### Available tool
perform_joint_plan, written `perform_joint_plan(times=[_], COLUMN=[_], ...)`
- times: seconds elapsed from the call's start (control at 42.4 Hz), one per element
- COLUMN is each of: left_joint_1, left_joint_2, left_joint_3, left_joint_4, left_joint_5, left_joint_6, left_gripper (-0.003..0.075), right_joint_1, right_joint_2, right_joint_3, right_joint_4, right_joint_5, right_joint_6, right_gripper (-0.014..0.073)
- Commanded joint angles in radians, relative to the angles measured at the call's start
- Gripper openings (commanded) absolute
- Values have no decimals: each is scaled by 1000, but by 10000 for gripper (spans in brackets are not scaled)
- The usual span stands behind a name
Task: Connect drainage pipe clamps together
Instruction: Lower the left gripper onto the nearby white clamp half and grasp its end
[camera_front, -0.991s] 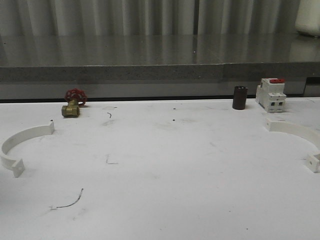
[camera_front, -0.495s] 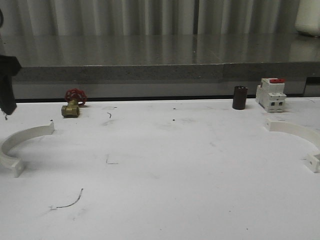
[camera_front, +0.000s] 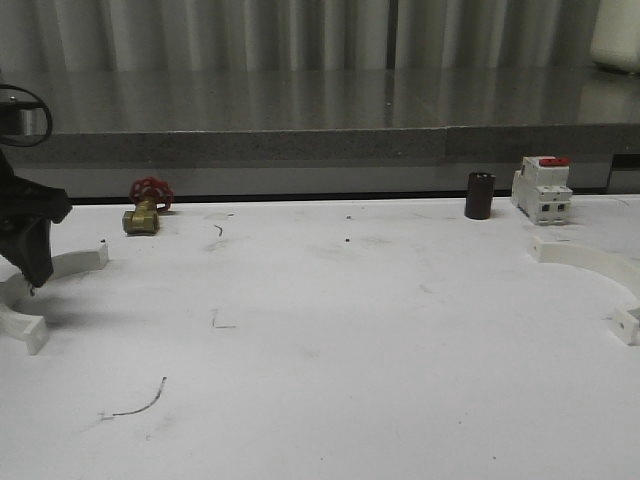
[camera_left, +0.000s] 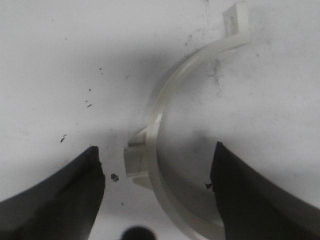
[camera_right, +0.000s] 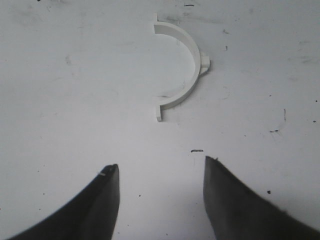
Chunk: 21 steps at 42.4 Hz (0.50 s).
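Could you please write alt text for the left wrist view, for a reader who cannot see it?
The open left gripper hangs over a white half-ring clamp lying on the white table, its dark fingers either side of the band.

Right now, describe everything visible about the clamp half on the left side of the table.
The left clamp half is a white, plastic-looking semicircular band lying flat on the white table near its left edge. A small square tab ends its near tip, another its far tip, and a small block juts from the outside of its curve midway. In the front view the left gripper hangs in front of its middle; at the wrist, the open jaws straddle the band, apparently without touching it.
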Motion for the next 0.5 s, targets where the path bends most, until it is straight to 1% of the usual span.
perform_joint_plan(times=[0.0,0.165,0.472], left_joint_1=[-5,-5,-5], left_joint_2=[-34,-32,-18], left_joint_3=[-30,-30,-30], left_joint_4=[-2,-8,-8], left_joint_5=[-44,-44,-48], left_joint_6=[-2,-2,-2], left_gripper=[437,435,363], right_joint_1=[-7,-7,-7], right_joint_2=[-2,-2,-2], right_joint_3=[-31,-31,-31], right_joint_4=[4,4,4], right_joint_5=[-45,-46,-46], right_joint_6=[-6,-6,-6], right_gripper=[416,416,416])
